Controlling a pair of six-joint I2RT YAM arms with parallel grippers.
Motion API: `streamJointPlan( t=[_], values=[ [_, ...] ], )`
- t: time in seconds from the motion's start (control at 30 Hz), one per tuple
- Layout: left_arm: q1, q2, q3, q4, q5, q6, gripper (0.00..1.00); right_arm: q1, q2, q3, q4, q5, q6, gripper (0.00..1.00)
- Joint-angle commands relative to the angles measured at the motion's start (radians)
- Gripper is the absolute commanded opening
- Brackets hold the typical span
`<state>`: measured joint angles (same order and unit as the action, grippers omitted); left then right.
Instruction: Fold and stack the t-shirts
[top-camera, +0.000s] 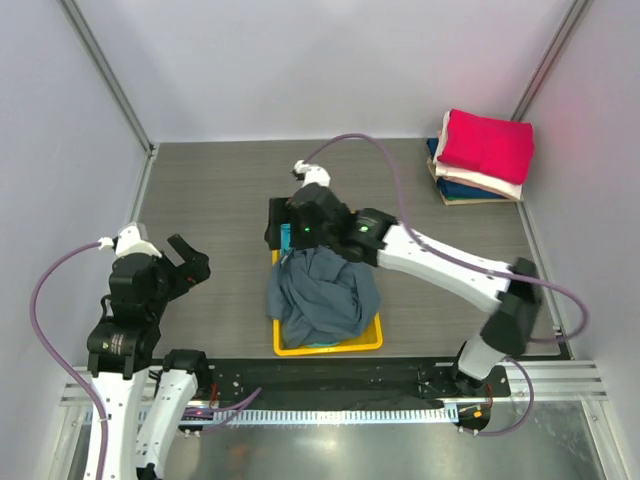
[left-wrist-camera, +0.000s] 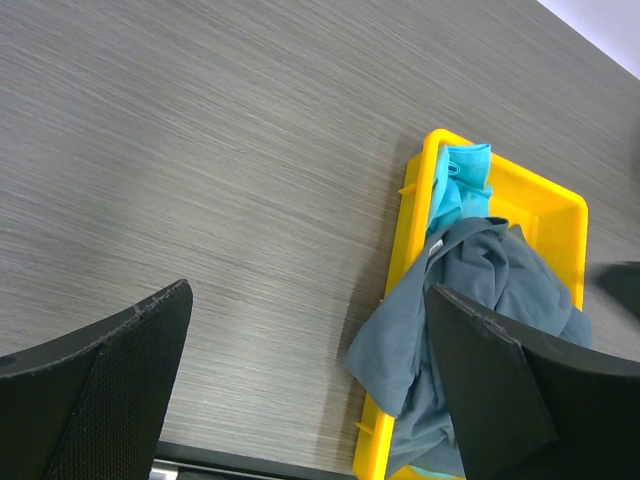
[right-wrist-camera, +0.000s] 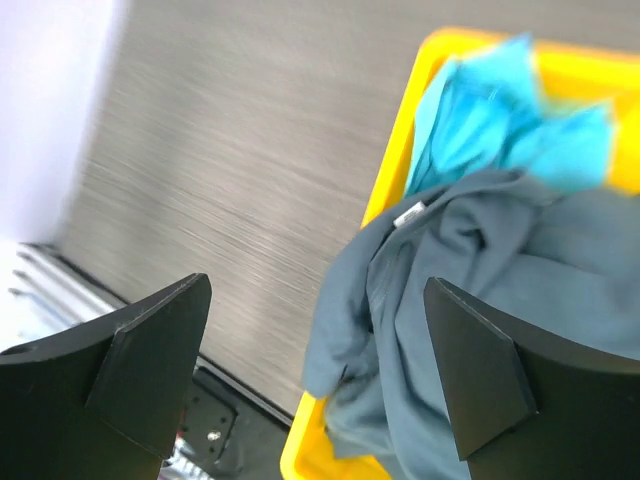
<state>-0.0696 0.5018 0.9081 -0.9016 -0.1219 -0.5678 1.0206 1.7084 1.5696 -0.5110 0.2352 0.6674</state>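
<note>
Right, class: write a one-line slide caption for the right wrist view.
Open right gripper hovers over a slate grey-blue t-shirt spilling out of the yellow bin, a teal t-shirt beside it.

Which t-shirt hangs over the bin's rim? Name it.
The slate grey-blue t-shirt: it spills over the rim of the yellow bin, while the teal t-shirt stays inside and the others lie folded in a stack at the far right corner.

Soft matt cloth, grey-blue tee (top-camera: 320, 295); glossy plastic bin (top-camera: 330, 348) (table (top-camera: 200, 190) woodgrain).
</note>
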Motion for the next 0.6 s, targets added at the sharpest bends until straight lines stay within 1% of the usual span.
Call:
streamJointPlan(
  t=[0.0, 0.07, 0.13, 0.23, 0.33, 0.4, 0.57],
  values=[
    [0.007, 0.001, 0.015, 0.033, -0.022, 0.009, 1.0, 0.003, -0.196, -0.05, -0.05, 0.102, -0.08, 0.95],
    [0.008, 0.003, 0.009, 0.036, -0.007, 0.009, 1.0, 0.003, -0.252, -0.103, -0.076, 0.121, -0.078, 0.95],
    [0.007, 0.009, 0.006, 0.044, 0.024, 0.013, 1.0, 0.003, -0.323, -0.187, -0.101, 0.095, -0.068, 0.95],
    [0.007, 0.015, 0.003, 0.041, -0.001, 0.002, 1.0, 0.007, -0.397, -0.318, -0.118, 0.062, -0.023, 0.95],
    [0.007, 0.021, 0.002, 0.041, -0.007, 0.0, 1.0, 0.042, -0.46, -0.439, -0.129, 0.099, 0.044, 0.94],
    [0.007, 0.024, 0.002, 0.041, -0.005, 0.0, 1.0, 0.058, -0.475, -0.506, -0.13, 0.108, 0.086, 0.92],
    [0.007, 0.018, 0.0, 0.04, -0.004, -0.001, 1.0, 0.084, -0.46, -0.572, -0.132, 0.112, 0.12, 0.87]
  ],
)
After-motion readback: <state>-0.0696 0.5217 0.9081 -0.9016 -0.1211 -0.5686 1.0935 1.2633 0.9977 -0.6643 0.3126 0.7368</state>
